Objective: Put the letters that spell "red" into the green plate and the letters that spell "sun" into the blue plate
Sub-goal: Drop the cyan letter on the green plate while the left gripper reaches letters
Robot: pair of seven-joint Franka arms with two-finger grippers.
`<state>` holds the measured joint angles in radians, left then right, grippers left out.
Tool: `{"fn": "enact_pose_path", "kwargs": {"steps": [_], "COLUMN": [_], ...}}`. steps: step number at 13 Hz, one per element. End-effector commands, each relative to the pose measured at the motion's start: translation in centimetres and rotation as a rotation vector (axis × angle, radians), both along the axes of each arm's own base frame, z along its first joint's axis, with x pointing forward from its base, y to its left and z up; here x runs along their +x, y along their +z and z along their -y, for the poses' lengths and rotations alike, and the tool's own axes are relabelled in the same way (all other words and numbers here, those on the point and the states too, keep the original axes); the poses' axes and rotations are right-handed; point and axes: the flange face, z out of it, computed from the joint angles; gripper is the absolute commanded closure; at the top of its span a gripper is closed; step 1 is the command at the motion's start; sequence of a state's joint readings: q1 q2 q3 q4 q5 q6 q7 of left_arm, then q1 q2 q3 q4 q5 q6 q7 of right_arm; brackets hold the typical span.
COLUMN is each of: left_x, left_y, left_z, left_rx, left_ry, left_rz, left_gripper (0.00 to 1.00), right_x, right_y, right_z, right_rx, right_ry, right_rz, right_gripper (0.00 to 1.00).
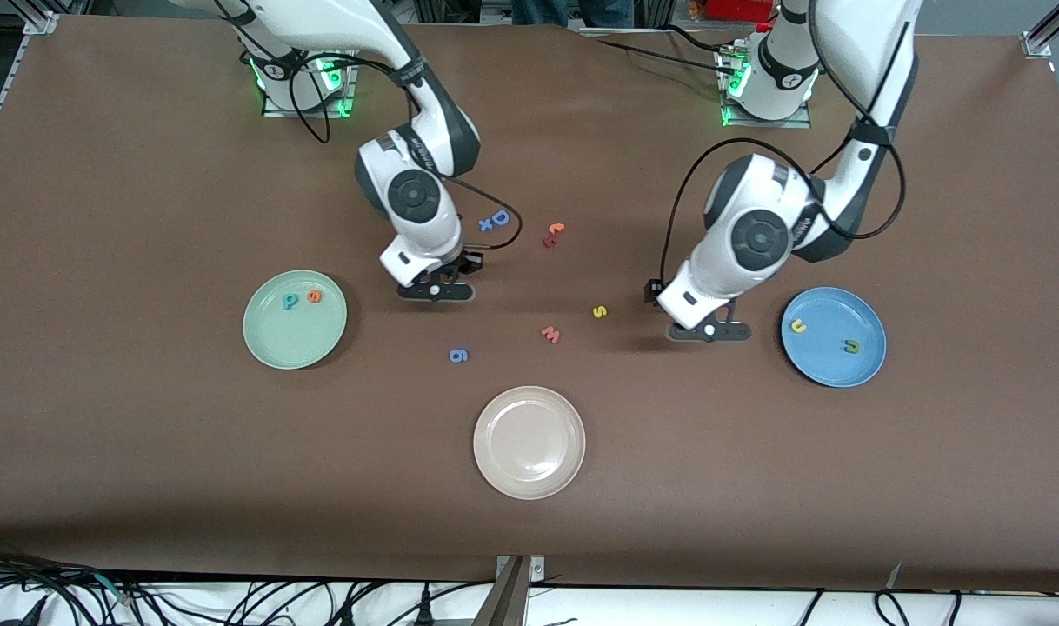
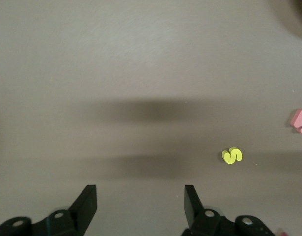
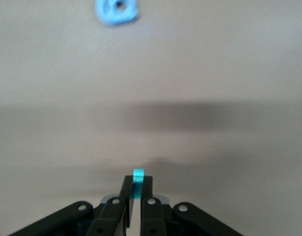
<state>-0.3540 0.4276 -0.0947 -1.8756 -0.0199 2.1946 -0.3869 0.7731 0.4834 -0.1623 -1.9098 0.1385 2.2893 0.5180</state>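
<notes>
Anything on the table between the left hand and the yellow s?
No. In the left wrist view the stretch from the open left hand to the yellow s is bare brown table; the front view agrees.

Even overhead light falls on the brown table (image 1: 147, 452), with soft, short shadows beneath both arms and the plates and green glow at the arm bases. Both wrist views look washed-out, crossed by broad blurred shadow bands; the blue letter (image 3: 116, 11) is out of focus.
</notes>
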Motion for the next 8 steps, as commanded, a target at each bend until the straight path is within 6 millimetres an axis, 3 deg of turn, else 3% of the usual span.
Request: {"fn": "enact_pose_path", "kwargs": {"steps": [1, 5, 8], "left_x": [0.6, 0.6, 0.9], "left_y": [-0.3, -0.5, -1.7], "left_z": [2.9, 4.4, 4.8], "left_rx": [0.066, 0.026, -0.001], "left_ry": [-0.183, -0.455, -0.637], "left_rz": [0.08, 0.122, 0.143], "left_gripper": [0.19, 0.17, 0.08], "right_x": [2.3, 5.9, 8.0], "right_y": [3.2, 4.4, 2.4], "right_z": [5.8, 14.9, 21.2], "right_rx": [-0.036, -0.046, -0.054], "right_ry": [0.091, 0.244, 0.274], "right_rz": [-0.054, -0.088, -0.094], "right_gripper": [1.0, 1.0, 1.0]}}
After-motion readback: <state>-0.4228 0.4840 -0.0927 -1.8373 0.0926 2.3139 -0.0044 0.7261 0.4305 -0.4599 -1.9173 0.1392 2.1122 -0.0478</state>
